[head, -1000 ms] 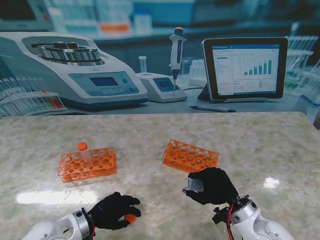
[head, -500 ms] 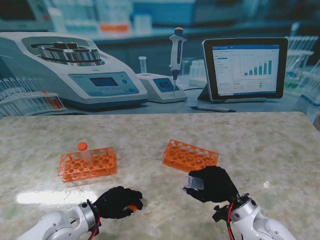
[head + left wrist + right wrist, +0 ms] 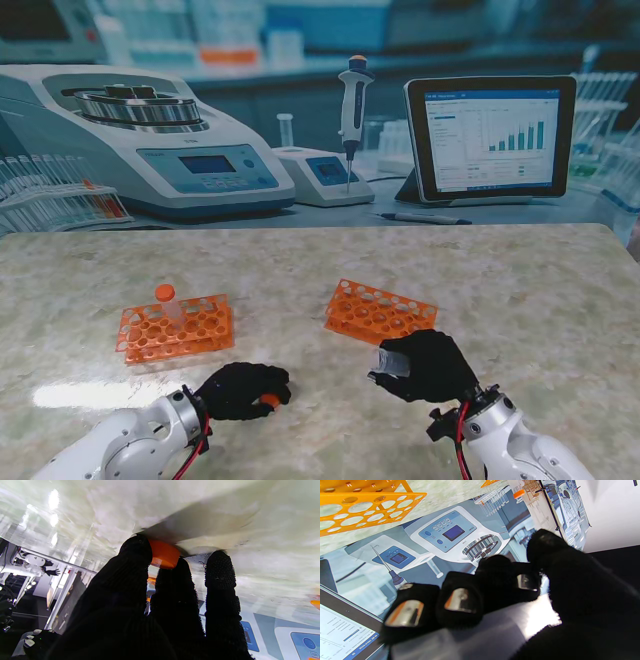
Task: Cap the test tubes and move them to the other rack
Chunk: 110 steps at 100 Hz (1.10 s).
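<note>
Orange cap is pinched in the left hand on the near part of the counter, fingertips pressing it against the marble, I'd guess to get a grip before lifting. Right hand beside it is wrapped around an open clear tube, mouth aimed left, ready for capping. Compared with a second ago, the left hand has slid toward the tube. Farther back: right rack empty, left rack holding one capped tube.
</note>
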{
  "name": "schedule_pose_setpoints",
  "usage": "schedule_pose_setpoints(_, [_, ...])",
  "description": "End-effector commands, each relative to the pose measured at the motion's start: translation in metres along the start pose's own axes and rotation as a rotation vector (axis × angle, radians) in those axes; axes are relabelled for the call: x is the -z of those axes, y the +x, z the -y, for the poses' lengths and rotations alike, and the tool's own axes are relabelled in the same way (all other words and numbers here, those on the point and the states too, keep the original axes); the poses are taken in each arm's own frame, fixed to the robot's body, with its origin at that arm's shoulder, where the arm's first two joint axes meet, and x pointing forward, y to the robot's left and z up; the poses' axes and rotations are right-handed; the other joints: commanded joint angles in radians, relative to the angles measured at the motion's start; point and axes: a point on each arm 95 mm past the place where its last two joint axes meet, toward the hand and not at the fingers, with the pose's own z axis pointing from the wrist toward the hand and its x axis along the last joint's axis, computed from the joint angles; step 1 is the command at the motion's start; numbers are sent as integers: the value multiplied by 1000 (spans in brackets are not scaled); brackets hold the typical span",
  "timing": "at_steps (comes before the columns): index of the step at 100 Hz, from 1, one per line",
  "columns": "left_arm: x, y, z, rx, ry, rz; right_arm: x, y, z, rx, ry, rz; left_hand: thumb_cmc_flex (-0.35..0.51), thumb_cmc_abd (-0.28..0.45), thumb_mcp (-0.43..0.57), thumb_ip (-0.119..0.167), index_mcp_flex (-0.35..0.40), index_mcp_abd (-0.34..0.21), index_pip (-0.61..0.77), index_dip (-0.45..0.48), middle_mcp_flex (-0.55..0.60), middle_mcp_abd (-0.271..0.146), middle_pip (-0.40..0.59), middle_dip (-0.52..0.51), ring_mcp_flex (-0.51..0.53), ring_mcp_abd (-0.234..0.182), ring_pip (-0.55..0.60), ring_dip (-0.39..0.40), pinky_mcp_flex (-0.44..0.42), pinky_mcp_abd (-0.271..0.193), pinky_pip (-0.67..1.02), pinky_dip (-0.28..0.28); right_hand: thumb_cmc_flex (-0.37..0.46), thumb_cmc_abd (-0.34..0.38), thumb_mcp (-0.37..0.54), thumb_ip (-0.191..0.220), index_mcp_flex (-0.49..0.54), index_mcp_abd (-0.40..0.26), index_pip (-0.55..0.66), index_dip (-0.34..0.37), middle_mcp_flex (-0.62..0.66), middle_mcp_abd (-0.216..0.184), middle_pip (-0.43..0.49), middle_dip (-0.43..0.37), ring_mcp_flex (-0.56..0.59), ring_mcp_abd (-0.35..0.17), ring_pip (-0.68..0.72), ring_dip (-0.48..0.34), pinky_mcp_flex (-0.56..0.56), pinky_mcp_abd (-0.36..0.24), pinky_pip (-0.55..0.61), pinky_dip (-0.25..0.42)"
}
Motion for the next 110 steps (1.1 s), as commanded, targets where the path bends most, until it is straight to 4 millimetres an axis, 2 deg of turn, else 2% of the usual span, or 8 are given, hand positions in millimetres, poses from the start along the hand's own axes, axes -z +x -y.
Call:
schedule_pose_setpoints(1, [7, -9, -25, 18, -77, 37, 0, -1, 3, -6, 7, 10, 186, -23, 42, 3, 6, 25, 24, 7, 11, 8, 22, 22, 99, 107, -121, -84, 24, 7, -78, -138, 50, 35, 19, 30, 80, -12, 87, 46, 56, 31, 15, 21, 22, -156, 214, 86, 72, -96, 332, 55])
schedule_pose_setpoints(45, [-12, -20, -18, 23, -56, 28, -2, -3, 4, -8, 13, 14, 167, -17, 44, 4, 12, 33, 23, -9, 6, 20, 26, 17, 118, 110, -160, -71, 57, -9, -84, -179, 51, 36, 17, 28, 79, -14, 85, 47, 55, 31, 13, 21, 22, -156, 214, 86, 72, -96, 332, 55])
schedule_pose_setpoints(55, [-11, -21, -17, 2, -77, 28, -2, -3, 4, -6, 14, 15, 73, -2, 57, 9, -3, 24, 0, -20, -12, 20, 11, 6, 53, 97, -90, -156, 18, 11, -85, -152, 51, 37, 16, 27, 78, -14, 85, 47, 55, 30, 12, 22, 22, -156, 214, 86, 72, -95, 331, 55])
schedule_pose_setpoints(62, [-9, -21, -17, -11, -90, 30, -2, -4, 4, -7, 14, 15, 29, -7, 66, 4, -11, 4, -13, -14, -24, 23, -3, -1, 21, 90, -74, -280, -17, 25, -95, -138, 50, 36, 16, 27, 78, -14, 85, 47, 56, 32, 12, 22, 22, -156, 214, 86, 72, -95, 331, 55])
schedule_pose_setpoints(73, [-4, -21, -16, -27, -104, 34, -2, -4, 4, -8, 16, 15, 2, -10, 67, 6, -18, -19, -20, -8, -34, 24, -21, -9, 3, 95, -80, -318, -48, 38, -109, -135, 50, 37, 15, 26, 77, -15, 84, 47, 56, 31, 11, 22, 22, -156, 214, 86, 72, -95, 331, 55])
schedule_pose_setpoints(95, [2, -21, -16, -40, -112, 41, -3, -4, 5, -9, 19, 12, -15, -13, 82, 9, -23, -38, -30, -6, -46, 24, -36, -14, -13, 98, -92, -337, -77, 45, -140, -141, 51, 37, 15, 26, 77, -16, 83, 48, 56, 31, 11, 23, 22, -156, 214, 86, 71, -95, 331, 54])
schedule_pose_setpoints(107, [2, -22, -18, -43, -116, 44, -4, -4, 6, -9, 21, 12, 12, -19, 126, 9, -14, -20, -25, -2, -31, 19, -27, -9, 10, 86, -79, -339, -41, 18, -159, -153, 48, 39, 14, 25, 76, -16, 83, 48, 55, 28, 9, 22, 22, -156, 214, 86, 71, -95, 330, 54])
schedule_pose_setpoints(110, [2, -22, -19, -43, -116, 45, -4, -4, 6, -10, 22, 12, 19, -21, 140, 5, -12, -16, -20, -4, -26, 18, -18, -2, 16, 87, -71, -282, -29, 11, -162, -164, 49, 38, 14, 25, 76, -16, 83, 48, 56, 30, 9, 23, 22, -156, 214, 86, 71, -95, 330, 54])
